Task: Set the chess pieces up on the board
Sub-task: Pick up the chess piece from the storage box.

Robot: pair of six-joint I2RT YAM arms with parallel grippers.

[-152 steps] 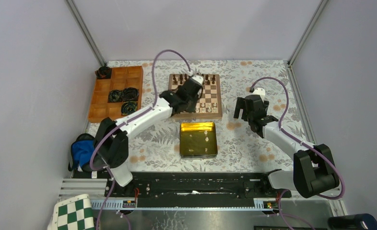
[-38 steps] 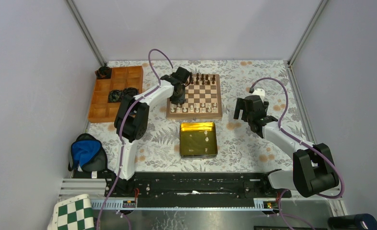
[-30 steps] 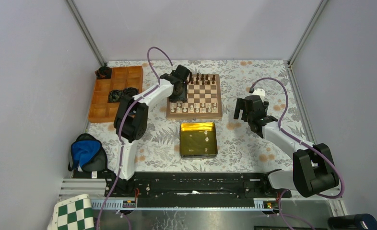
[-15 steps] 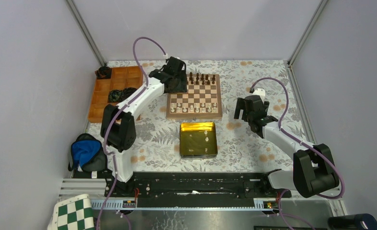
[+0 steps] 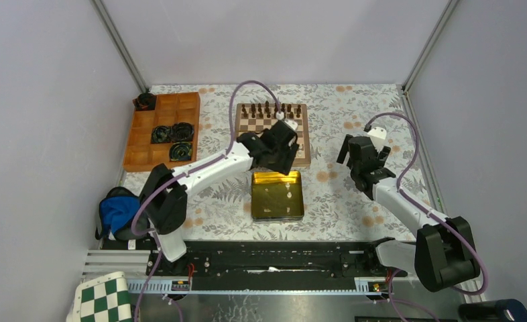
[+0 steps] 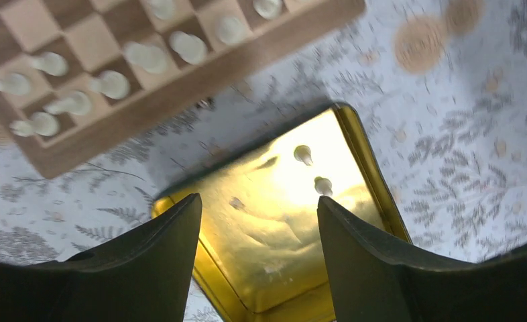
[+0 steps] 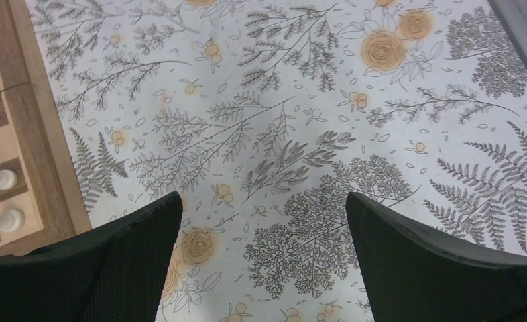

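Left tool point(image 6: 257, 204) swung from board point(image 6: 247, 57) far-left corner to over gold tin point(image 6: 375, 171); fingers spread, empty. 2 chess pieces point(image 6: 304, 154) in tin, just ahead of fingertips. Right tool point(image 7: 261, 201) spread, farther off

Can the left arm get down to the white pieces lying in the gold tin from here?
Probably yes: the left gripper hangs open right over the gold tin, and the chess pieces on its floor lie apart with nothing over them.

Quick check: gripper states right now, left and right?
Left gripper: open, holding nothing, above the gold tin.
Right gripper: open, holding nothing, above the floral tablecloth.
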